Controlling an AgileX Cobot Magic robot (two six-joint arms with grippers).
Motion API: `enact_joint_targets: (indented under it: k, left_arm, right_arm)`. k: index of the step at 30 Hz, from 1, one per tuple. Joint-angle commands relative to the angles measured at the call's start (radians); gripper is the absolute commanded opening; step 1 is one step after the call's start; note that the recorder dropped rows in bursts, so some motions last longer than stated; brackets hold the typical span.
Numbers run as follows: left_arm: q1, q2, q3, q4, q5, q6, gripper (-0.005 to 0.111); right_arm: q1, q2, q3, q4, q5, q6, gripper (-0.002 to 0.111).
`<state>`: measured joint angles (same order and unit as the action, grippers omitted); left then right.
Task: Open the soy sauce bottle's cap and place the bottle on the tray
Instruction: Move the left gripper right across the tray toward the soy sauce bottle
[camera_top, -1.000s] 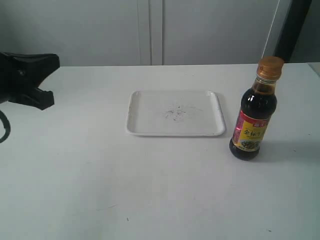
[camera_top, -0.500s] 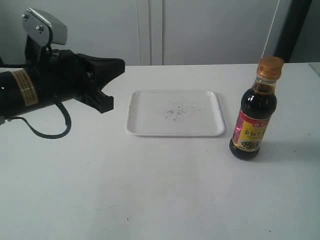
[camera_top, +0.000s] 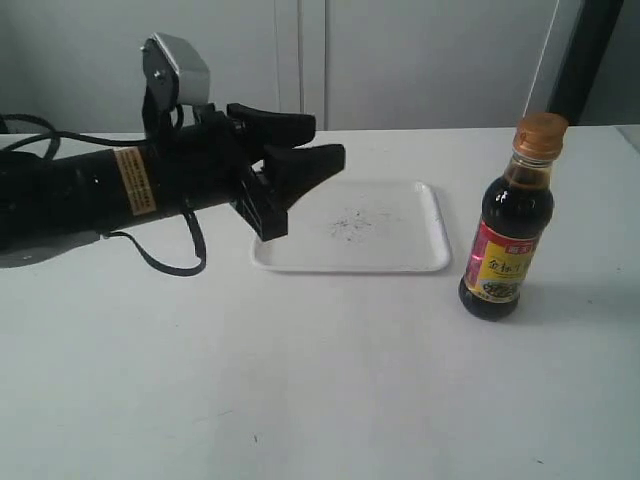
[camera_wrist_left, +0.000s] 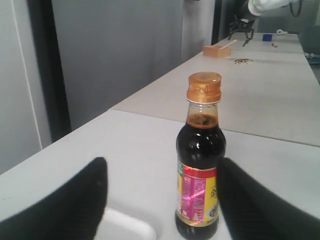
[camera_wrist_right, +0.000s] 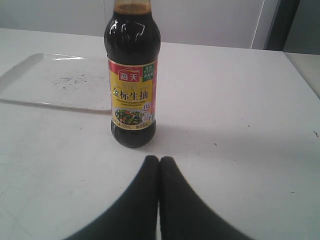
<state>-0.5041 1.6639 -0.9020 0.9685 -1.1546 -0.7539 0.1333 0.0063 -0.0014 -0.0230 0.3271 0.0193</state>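
Note:
The soy sauce bottle (camera_top: 507, 225) stands upright on the table, right of the tray (camera_top: 395, 255), with its golden cap (camera_top: 541, 130) up. The left wrist view shows the same bottle (camera_wrist_left: 200, 165) and cap (camera_wrist_left: 204, 87) ahead, beyond the fingers. My left gripper (camera_top: 322, 140) hangs open above the tray's left part, well short of the bottle, with nothing between its fingers. In the right wrist view the bottle (camera_wrist_right: 132, 80) stands just beyond my right gripper (camera_wrist_right: 159, 159), whose fingers are pressed together and empty. The right gripper does not appear in the exterior view.
The black left arm (camera_top: 100, 195) stretches in from the left over the table. A dark post (camera_top: 580, 60) rises at the back right. A corner of the tray (camera_wrist_left: 125, 227) shows below the left fingers.
My left arm has swung in from the far left and now reaches over the tray's left edge, towards the bottle. The bottle and the tray have not moved.

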Motion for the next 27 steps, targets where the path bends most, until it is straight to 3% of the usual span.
enact_joint_targets:
  k: [1,5,18,27]
  left_arm:
    - [-0.038,0.038,-0.035,0.031,-0.031,-0.01,0.09]
    - [-0.067,0.072,-0.063,0.043,-0.034,-0.009,0.105]
    - [-0.177,0.192,-0.215,0.088,-0.066,-0.006,0.105]
    - [-0.213,0.307,-0.376,0.088,-0.066,-0.097,0.105]
  right_arm:
    - [-0.005,-0.006,0.001,0.001,-0.009,0.003,0.0]
    - [-0.005,-0.006,0.001,0.001,-0.009,0.003,0.0]
    - [-0.005,-0.006,0.001,0.001,-0.009,0.003,0.0]
    - [-0.005,-0.006,0.001,0.001,-0.009,0.003,0.0]
